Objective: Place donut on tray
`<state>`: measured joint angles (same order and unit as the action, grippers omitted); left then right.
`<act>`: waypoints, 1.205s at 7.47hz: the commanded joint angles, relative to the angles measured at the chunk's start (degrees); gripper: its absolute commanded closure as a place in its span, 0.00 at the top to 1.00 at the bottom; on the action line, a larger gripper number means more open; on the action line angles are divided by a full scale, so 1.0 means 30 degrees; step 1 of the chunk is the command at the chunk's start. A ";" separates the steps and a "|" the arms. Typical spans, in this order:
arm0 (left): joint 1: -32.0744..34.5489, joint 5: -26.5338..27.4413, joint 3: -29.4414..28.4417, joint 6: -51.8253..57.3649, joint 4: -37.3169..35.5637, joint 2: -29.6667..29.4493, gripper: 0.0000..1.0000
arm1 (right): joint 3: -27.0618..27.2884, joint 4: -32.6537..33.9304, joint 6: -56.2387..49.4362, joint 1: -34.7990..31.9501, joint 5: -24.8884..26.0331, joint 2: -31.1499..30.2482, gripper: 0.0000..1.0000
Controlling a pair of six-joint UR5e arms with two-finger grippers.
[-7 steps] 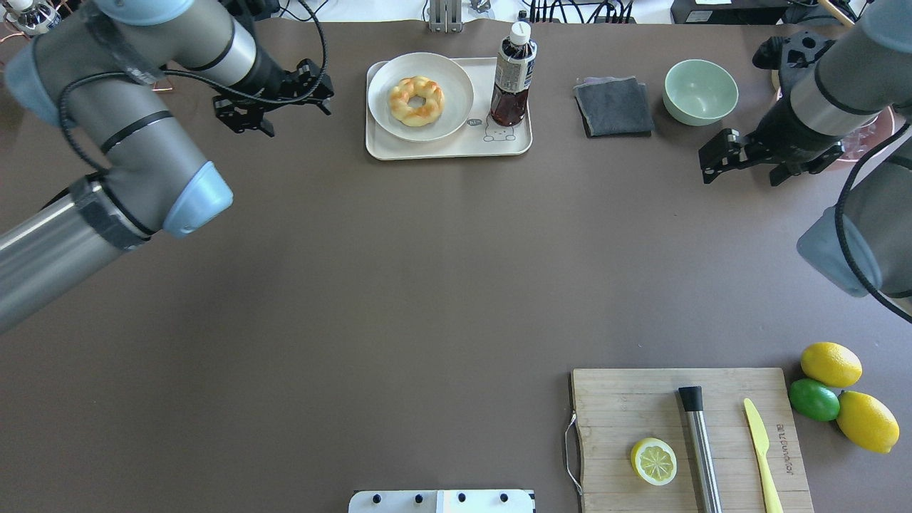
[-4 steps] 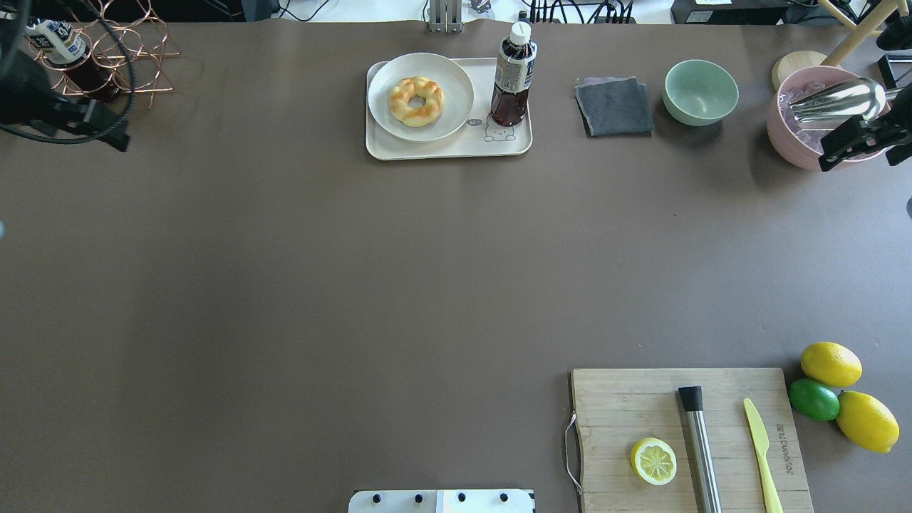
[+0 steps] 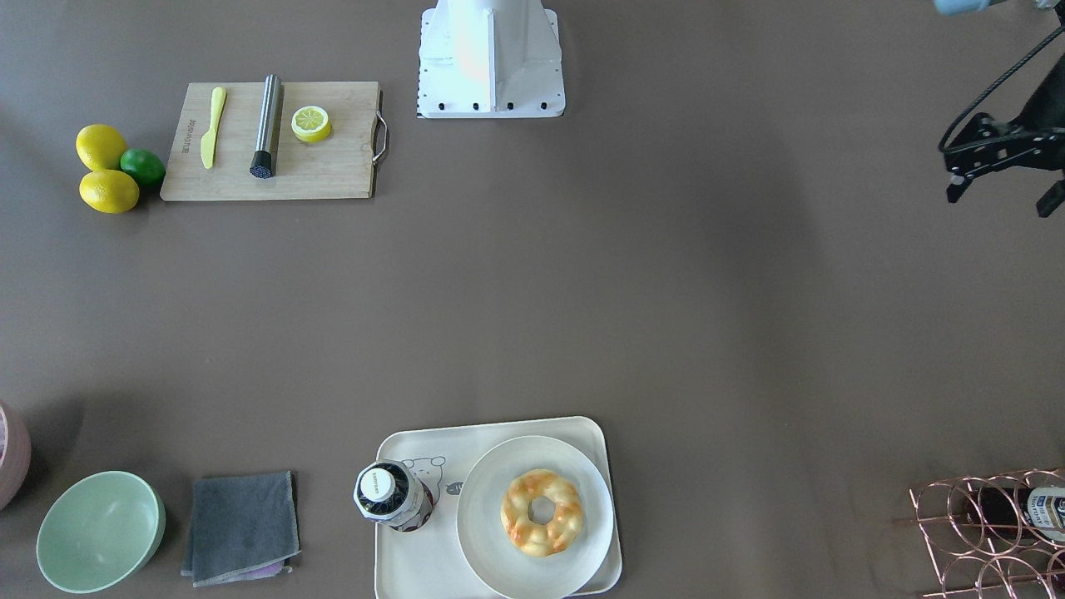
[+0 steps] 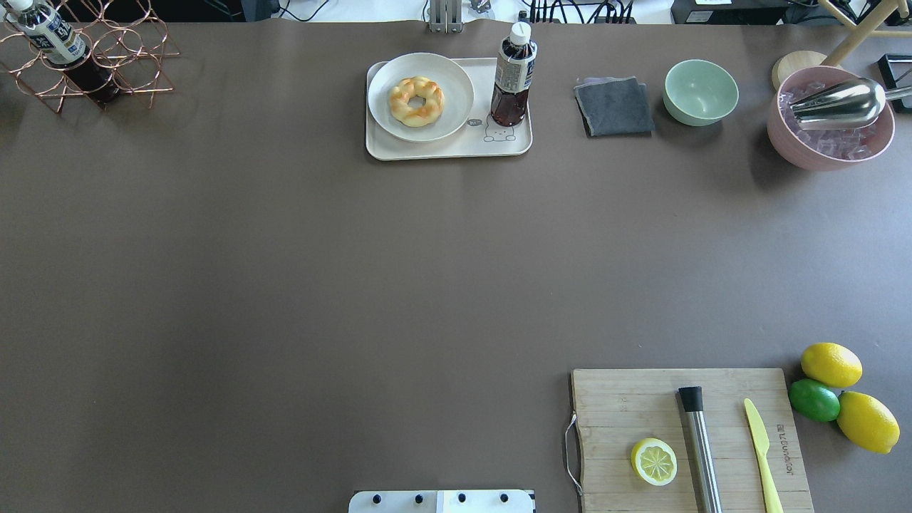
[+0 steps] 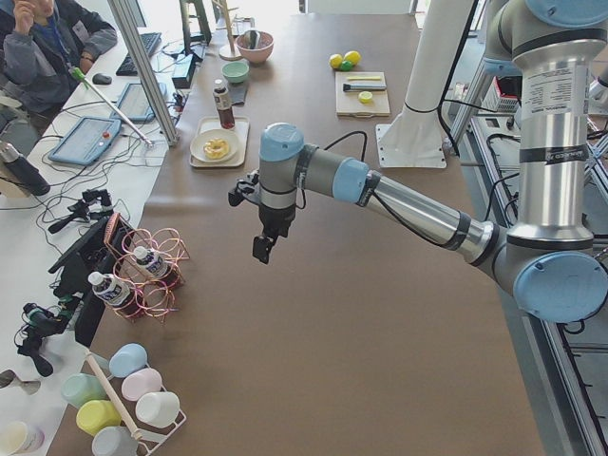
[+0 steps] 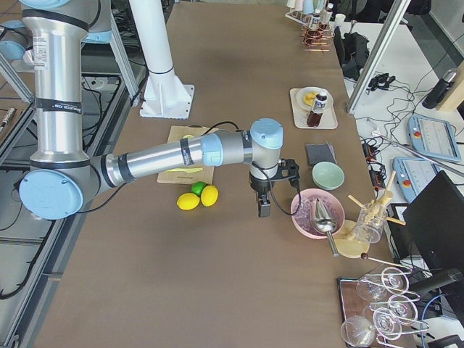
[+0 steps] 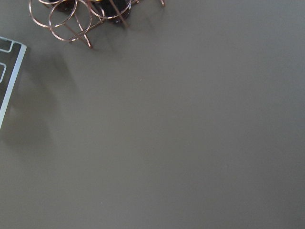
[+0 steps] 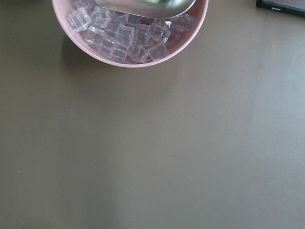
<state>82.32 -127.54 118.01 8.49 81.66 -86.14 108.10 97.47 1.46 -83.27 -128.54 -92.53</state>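
Note:
The donut (image 4: pixel 416 101) is a braided golden ring lying on a round white plate (image 4: pixel 456 82). The plate sits on the cream tray (image 4: pixel 516 144) at the table's far middle. The donut (image 3: pixel 542 511) and tray (image 3: pixel 416 561) also show in the front view. My left gripper (image 3: pixel 1003 198) hangs open and empty above the bare table, far from the tray; it also shows in the exterior left view (image 5: pixel 264 249). My right gripper (image 6: pixel 264 204) shows only in the exterior right view, near the pink bowl. It is open.
A dark drink bottle (image 4: pixel 511 78) stands on the tray beside the plate. A grey cloth (image 4: pixel 614 107), green bowl (image 4: pixel 701 91) and pink ice bowl with scoop (image 4: pixel 830 125) lie to its right. A copper rack (image 4: pixel 92 60) is far left. A cutting board (image 4: pixel 620 420) and lemons (image 4: pixel 830 363) sit near right.
Both arms have drawn back sideways and left the overhead view, the left to the left and the right to the right. The donut, plate and tray have not moved.

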 commanded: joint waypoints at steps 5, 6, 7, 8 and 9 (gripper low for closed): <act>0.1210 -0.0056 -0.1220 0.1770 0.2634 0.2729 0.97 | 0.0443 -0.0030 -0.3034 -0.3065 -0.0426 -0.1795 1.00; 0.1356 -0.0229 -0.1105 0.1770 0.2634 0.2728 0.97 | 0.0385 -0.0059 -0.3063 -0.3065 -0.0425 -0.1998 1.00; 0.2025 -0.0608 -0.1075 0.1799 0.2663 0.2699 0.97 | 0.0384 -0.0350 -0.3035 -0.3065 -0.0367 -0.2058 1.00; 0.2148 -0.0612 -0.1220 0.1857 0.2692 0.2699 0.97 | 0.0326 -0.0468 -0.3005 -0.3065 -0.0338 -0.2029 1.00; 0.2149 -0.0612 -0.1279 0.1858 0.2722 0.2728 0.97 | 0.0326 -0.0470 -0.3005 -0.3065 -0.0366 -0.2087 1.00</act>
<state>88.14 -129.10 114.52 13.96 89.68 -78.01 109.16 96.43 -7.62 -92.45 -129.64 -98.59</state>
